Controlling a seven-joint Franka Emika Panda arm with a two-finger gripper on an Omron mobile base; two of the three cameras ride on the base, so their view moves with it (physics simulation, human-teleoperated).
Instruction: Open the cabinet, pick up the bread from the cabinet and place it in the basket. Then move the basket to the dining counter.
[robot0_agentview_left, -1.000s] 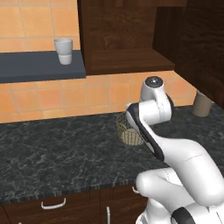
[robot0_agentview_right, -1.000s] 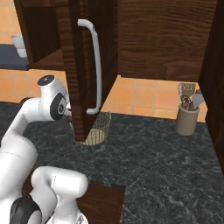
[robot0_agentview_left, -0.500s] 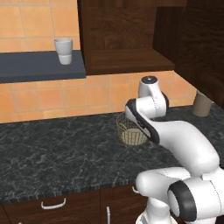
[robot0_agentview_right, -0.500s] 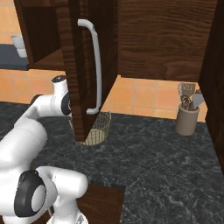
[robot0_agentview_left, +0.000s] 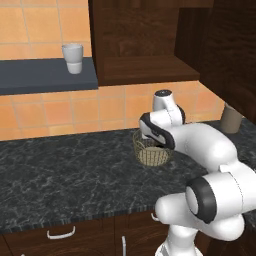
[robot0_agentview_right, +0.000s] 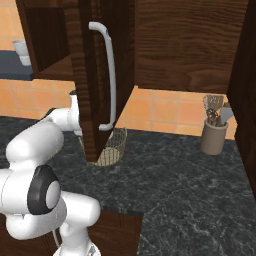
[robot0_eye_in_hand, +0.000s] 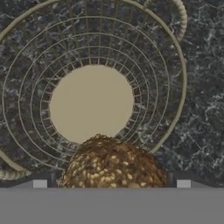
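Hand (robot0_eye_in_hand: 111, 183) poised directly above basket (robot0_eye_in_hand: 92, 83), fingertips spread wide at either side of the bread (robot0_eye_in_hand: 113, 166); actual contact with the bread is hard to judge. Basket stands on the black counter (robot0_agentview_left: 60, 175), its beige bottom bare. Cabinet (robot0_agentview_right: 100, 75) door open, in front of the basket in the right base view.

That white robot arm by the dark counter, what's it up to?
The white arm is reaching over a round tan wire-mesh basket standing on the black marbled counter. Its end effector looks straight down into the basket, jaws wide, with a brown, rough-textured bread lump between them above the basket's beige bottom. The tall dark wood cabinet door with the silver bar handle is swung open.
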